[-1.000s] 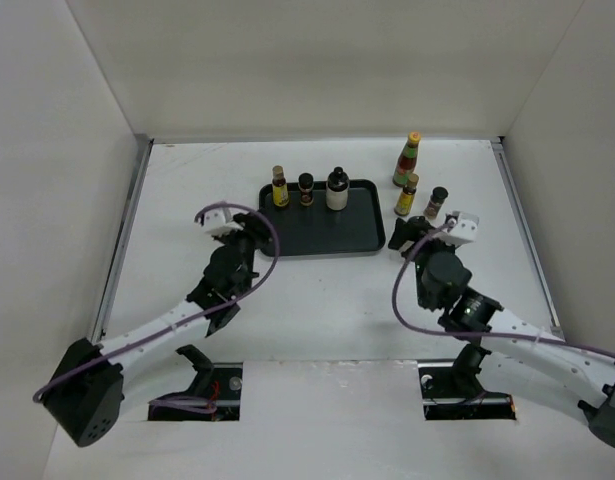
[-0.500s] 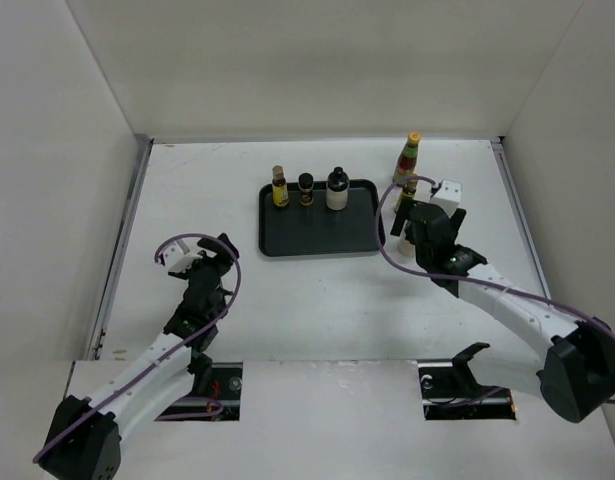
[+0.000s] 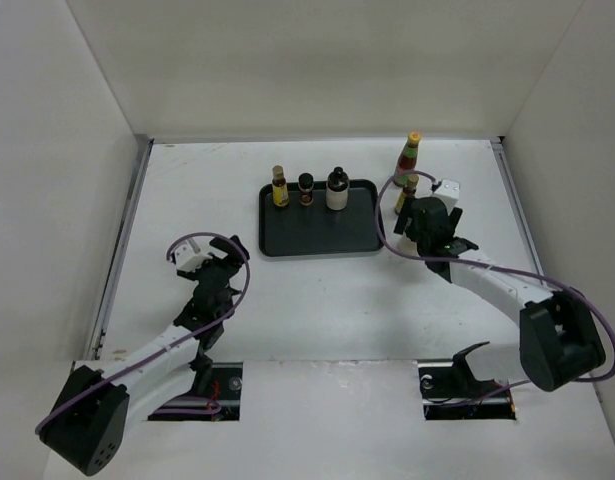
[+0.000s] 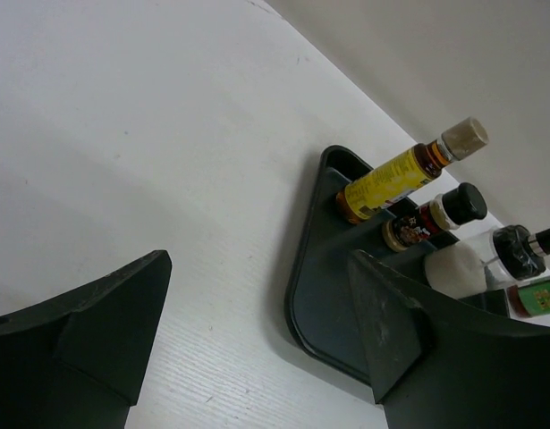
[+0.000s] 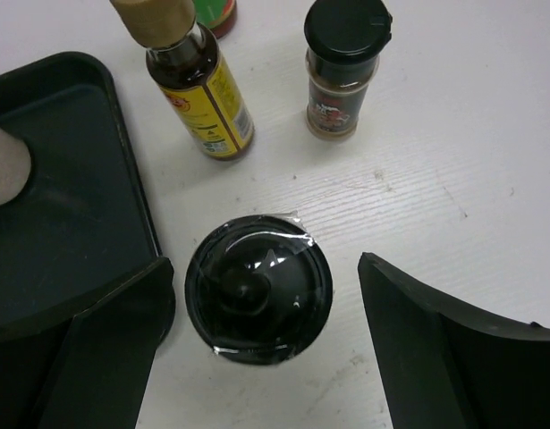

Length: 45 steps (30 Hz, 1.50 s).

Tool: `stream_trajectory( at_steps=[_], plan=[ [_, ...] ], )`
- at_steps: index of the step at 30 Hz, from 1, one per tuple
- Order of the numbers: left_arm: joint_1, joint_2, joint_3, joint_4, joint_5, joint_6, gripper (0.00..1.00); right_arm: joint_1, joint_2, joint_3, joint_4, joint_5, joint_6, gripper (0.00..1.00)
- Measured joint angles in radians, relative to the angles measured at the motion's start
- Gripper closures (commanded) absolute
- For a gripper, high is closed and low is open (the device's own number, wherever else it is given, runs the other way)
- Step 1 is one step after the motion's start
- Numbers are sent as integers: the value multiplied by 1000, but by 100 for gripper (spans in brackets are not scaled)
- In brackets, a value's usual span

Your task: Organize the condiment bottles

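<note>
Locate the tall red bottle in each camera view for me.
Top external: red bottle at far right, past the far right corner of the black tray.
Left wrist: red bottle, a sliver at the right edge.
Right wrist: red bottle, base only, top edge.
Shared landmark: the black tray, in all three.

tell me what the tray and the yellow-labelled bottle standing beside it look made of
Tray: likely plastic, matte black, with a dull sheen and rounded moulded rim. Yellow-labelled bottle: probably glass, glossy and see-through to dark liquid, though it could be clear plastic.
</note>
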<state>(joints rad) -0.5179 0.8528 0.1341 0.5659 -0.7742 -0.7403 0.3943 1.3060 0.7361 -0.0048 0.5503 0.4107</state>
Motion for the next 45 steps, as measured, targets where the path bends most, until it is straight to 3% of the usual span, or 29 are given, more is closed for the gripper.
stream_trajectory(
  at_steps=[4, 8, 12, 16, 20, 25, 32, 38, 41, 45],
  plan=[
    [-13, -6, -7, 7, 0, 0, 20, -8, 62, 1, 19, -19, 6, 15],
    [-21, -13, -10, 14, -2, 1, 17, -8, 81, 1, 19, -27, 8, 40],
    [-21, -21, -14, 18, -10, 1, 13, 7, 46, 1, 6, 15, -2, 43],
    [-21, -27, -21, 22, -16, 2, 11, 129, -20, 34, -13, 72, -60, 45],
    [-19, -50, -29, 24, -21, 2, 11, 278, 23, 172, 13, 65, -99, 45],
    [-19, -60, -35, 26, -32, 2, 11, 388, 241, 375, 113, -21, -116, 44],
    [-24, -86, -43, 29, -75, 2, 9, 473, 529, 554, 145, -142, -120, 43],
    [-36, -95, -55, 29, -109, 1, 9, 523, 648, 631, 142, -195, -121, 42],
    [-40, -92, -55, 30, -115, 1, 9, 536, 671, 658, 139, -205, -124, 37],
    [-41, -102, -56, 31, -117, 1, 8, 543, 687, 679, 142, -208, -134, 23]
  ],
)
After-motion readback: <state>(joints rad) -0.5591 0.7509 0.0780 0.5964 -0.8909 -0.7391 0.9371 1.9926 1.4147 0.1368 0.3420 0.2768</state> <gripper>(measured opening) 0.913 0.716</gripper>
